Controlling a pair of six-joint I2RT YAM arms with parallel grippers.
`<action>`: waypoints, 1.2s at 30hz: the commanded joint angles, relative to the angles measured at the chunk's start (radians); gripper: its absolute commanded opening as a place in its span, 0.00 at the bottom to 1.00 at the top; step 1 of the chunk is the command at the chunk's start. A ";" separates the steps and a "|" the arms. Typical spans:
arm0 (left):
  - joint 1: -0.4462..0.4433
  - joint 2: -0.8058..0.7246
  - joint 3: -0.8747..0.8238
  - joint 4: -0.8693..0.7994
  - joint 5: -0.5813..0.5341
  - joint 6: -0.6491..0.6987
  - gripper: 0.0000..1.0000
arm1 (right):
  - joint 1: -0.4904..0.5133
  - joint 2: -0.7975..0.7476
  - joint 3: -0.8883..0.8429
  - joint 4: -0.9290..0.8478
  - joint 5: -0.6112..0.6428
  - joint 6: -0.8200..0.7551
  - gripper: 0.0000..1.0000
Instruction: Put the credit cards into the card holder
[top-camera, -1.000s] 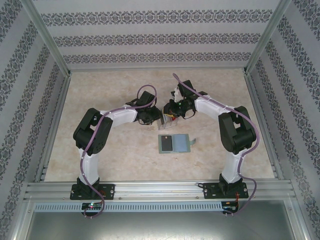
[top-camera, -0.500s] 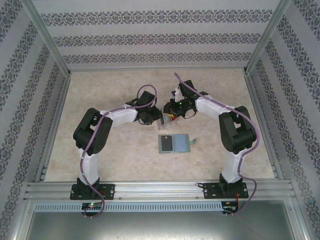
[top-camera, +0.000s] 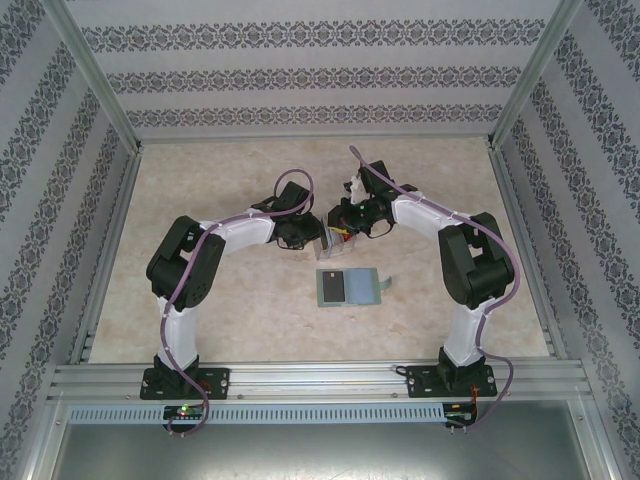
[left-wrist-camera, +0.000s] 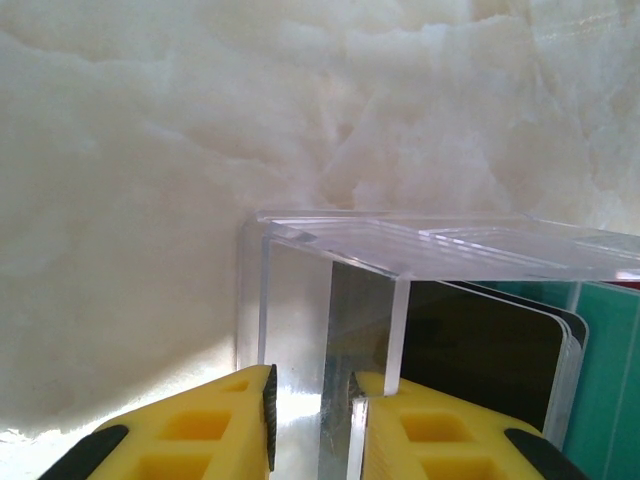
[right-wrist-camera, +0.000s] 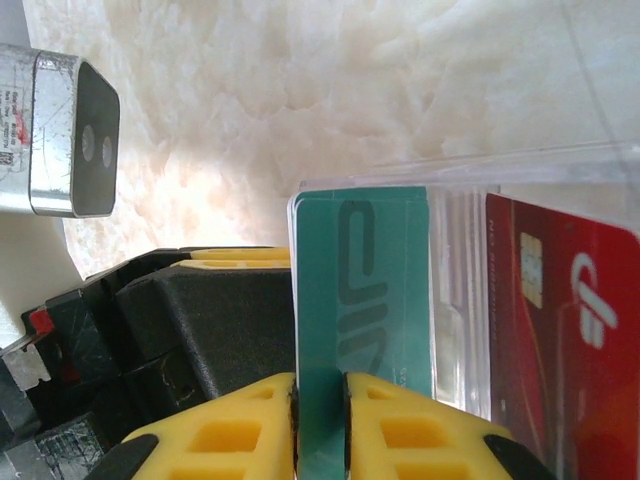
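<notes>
A clear box (top-camera: 337, 238) stands upright mid-table between both wrists. My left gripper (left-wrist-camera: 310, 430) is shut on an end wall of the clear box (left-wrist-camera: 400, 250), behind which a dark card (left-wrist-camera: 480, 350) and a teal card (left-wrist-camera: 605, 370) show. My right gripper (right-wrist-camera: 320, 430) is part open at the edge of the teal card (right-wrist-camera: 365, 290), which stands in the box beside a red card (right-wrist-camera: 570, 330). The grey-green card holder (top-camera: 362, 285) lies flat just in front of the box, a dark rectangle (top-camera: 331, 287) on its left half.
The marble-patterned table (top-camera: 220, 190) is walled by a metal frame and patterned panels. The left wrist's silver camera block (right-wrist-camera: 70, 135) and black body (right-wrist-camera: 180, 330) sit close to the left of my right fingers. Bare table lies left, right and behind the arms.
The right wrist has shifted very slightly over the clear box. The left arm and the card holder have not moved.
</notes>
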 joint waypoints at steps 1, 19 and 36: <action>-0.024 -0.002 0.031 0.012 0.041 -0.009 0.28 | 0.009 -0.041 -0.014 0.040 -0.063 0.016 0.16; -0.023 -0.003 0.032 0.016 0.041 -0.009 0.28 | 0.005 -0.044 -0.022 0.062 -0.076 0.035 0.21; -0.023 -0.003 0.034 0.011 0.044 -0.007 0.28 | 0.001 -0.051 -0.028 0.083 -0.097 0.051 0.15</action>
